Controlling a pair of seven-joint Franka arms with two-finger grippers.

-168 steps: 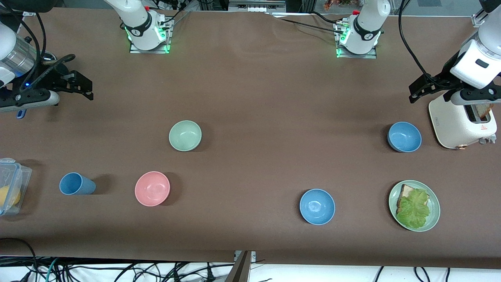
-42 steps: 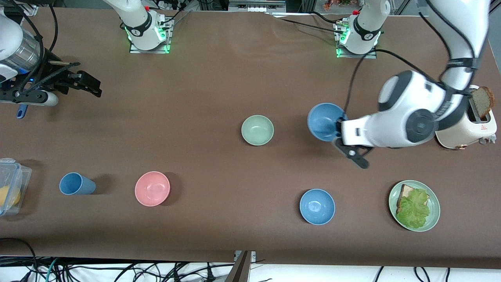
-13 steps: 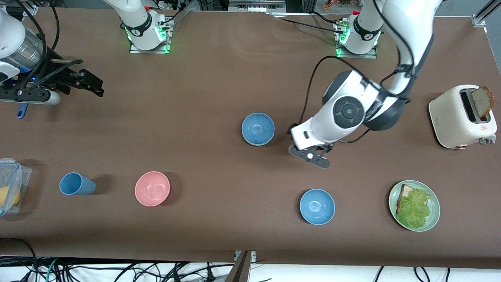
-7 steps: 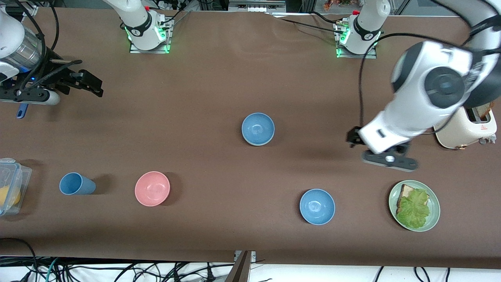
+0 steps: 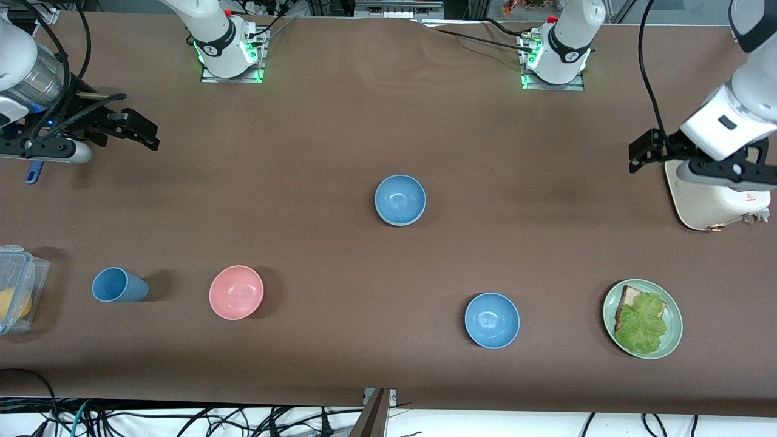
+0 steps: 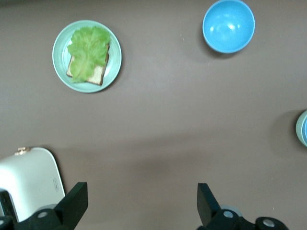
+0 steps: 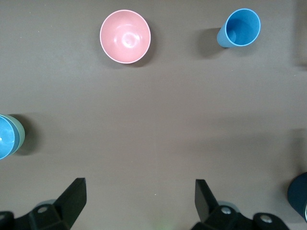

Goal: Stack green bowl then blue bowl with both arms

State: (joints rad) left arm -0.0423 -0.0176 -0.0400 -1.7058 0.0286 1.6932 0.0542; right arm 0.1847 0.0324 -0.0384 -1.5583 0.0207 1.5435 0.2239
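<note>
The blue bowl [image 5: 400,198] sits nested in the green bowl [image 5: 399,224] at the table's middle; only a thin mint rim shows under it. The stack shows at the edge of the left wrist view [image 6: 303,128] and of the right wrist view [image 7: 5,136]. My left gripper [image 5: 722,175] is open and empty over the toaster [image 5: 710,200]; its fingers [image 6: 72,206] stand wide apart. My right gripper [image 5: 45,152] is open and empty, waiting at the right arm's end of the table; its fingers [image 7: 72,199] stand wide apart too.
A second blue bowl [image 5: 492,320] and a green plate [image 5: 674,340] with bread and lettuce lie nearer the front camera. A pink bowl [image 5: 236,292], a blue cup [image 5: 119,285] and a clear container [image 5: 18,285] lie toward the right arm's end.
My left arm set the blue bowl into the green bowl, let go, and swung away to over the toaster. The right arm has moved too, but is still now.
</note>
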